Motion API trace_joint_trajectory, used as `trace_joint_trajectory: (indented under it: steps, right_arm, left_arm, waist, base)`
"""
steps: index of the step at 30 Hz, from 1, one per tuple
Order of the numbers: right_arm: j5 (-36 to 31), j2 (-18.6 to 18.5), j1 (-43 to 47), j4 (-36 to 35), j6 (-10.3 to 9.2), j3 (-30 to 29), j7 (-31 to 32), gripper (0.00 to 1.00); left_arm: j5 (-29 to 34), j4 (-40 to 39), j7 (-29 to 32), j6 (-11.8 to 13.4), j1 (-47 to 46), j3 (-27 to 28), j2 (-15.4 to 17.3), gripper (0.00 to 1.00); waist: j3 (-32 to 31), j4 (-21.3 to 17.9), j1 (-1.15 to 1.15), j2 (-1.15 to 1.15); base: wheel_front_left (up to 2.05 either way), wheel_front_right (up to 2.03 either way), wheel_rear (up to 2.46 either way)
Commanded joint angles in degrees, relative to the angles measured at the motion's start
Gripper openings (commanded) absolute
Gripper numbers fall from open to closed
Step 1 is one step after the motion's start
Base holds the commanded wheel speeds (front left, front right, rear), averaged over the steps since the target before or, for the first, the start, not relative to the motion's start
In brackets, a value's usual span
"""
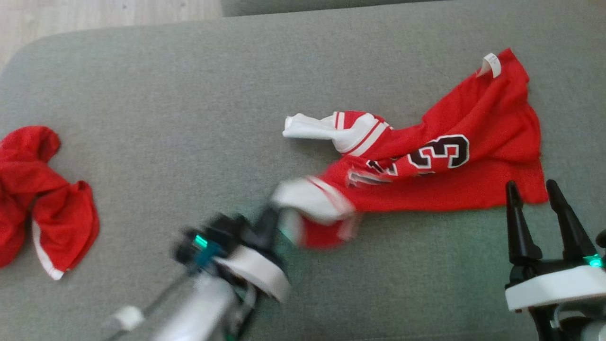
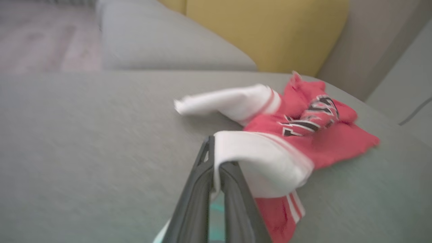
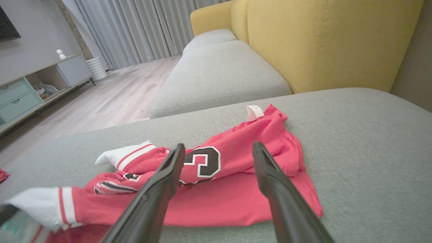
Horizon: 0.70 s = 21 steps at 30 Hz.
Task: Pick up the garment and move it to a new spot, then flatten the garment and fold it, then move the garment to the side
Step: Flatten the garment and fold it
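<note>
Shirt: The red shirt (image 1: 454, 184) lies bunched up on the right half of the gray seat (image 1: 189, 118). Its number faces up and its tag (image 1: 490, 64) is at the far corner.
Left tool (image 2: 217, 157): It is pressed together and pinches the white end (image 2: 263, 158) of the shirt. That end looks lifted a bit off the seat.
Right tool (image 1: 531, 184): It is spread wide and holds nothing, just beside the shirt's near right corner.
Done: I think only the grab is done. The shirt is not yet at a new spot.
Left to do: Move it, lay it flat, fold it, and put it to the side.
Open room: The middle of the seat is bare, between the shirt and another red cloth (image 1: 42, 189) at the left.
Edges: The far left edge of the seat drops to the wood floor (image 1: 94, 14). A yellow back (image 3: 320, 44) stands behind the seat.
</note>
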Motion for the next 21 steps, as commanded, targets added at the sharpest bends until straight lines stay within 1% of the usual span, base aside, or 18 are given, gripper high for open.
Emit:
trace_joint_trajectory:
  steps: [1,4,6,9,12,14,17,21]
  right_arm:
    - [0.67,-0.36,-1.18,-1.62,-0.04,0.73,-0.49,1.00]
    - [1.36,-0.36,-0.70,-0.93,-0.04,0.21,-0.70,1.00]
    - [1.72,-0.36,-0.28,-0.69,-0.04,0.22,-0.94,1.00]
    - [1.98,-0.36,0.26,-0.37,-0.04,-0.09,-1.13,1.00]
    - [2.16,-0.36,0.61,0.06,-0.04,-0.60,-1.14,1.00]
    - [2.18,-0.36,0.80,0.26,-0.04,-0.94,-1.20,1.00]
    - [2.18,-0.36,0.90,0.51,-0.04,-1.36,-1.20,1.00]
    - [1.89,-0.36,0.91,0.57,-0.04,-1.62,-0.83,1.00]
  left_arm:
    - [1.10,-4.08,-1.34,1.76,-2.93,3.69,2.95,0.00]
    - [3.32,-11.67,-0.84,5.15,-2.98,6.38,8.26,0.00]
    - [4.80,-17.32,1.35,7.33,-1.81,7.49,11.95,0.00]
    - [6.22,-25.74,6.98,10.14,2.29,7.97,17.08,0.00]
    - [5.95,-32.66,14.34,12.80,9.16,7.04,20.83,0.00]
    - [5.11,-35.96,18.70,14.60,14.47,5.89,22.37,0.00]
    - [3.27,-37.75,22.81,16.63,21.48,3.98,23.15,0.00]
    - [0.16,-35.43,24.69,17.40,27.77,1.96,22.31,0.00]
  waist:
    - [-0.70,0.71,0.00,0.00]
    - [-1.77,1.80,0.00,0.00]
    - [-2.43,2.46,0.00,0.00]
    - [-3.17,3.48,0.00,0.00]
    - [-3.63,4.49,0.00,0.00]
    - [-3.75,5.20,0.00,0.00]
    - [-3.69,6.32,0.00,0.00]
    - [-3.76,7.53,0.00,0.00]
  base:
    - [0.00,0.00,0.00]
    - [0.00,0.00,0.00]
    - [0.00,0.00,0.00]
    - [0.00,0.00,0.00]
    - [0.00,0.00,0.00]
    - [0.00,0.00,0.00]
    - [0.00,0.00,0.00]
    - [0.00,0.00,0.00]
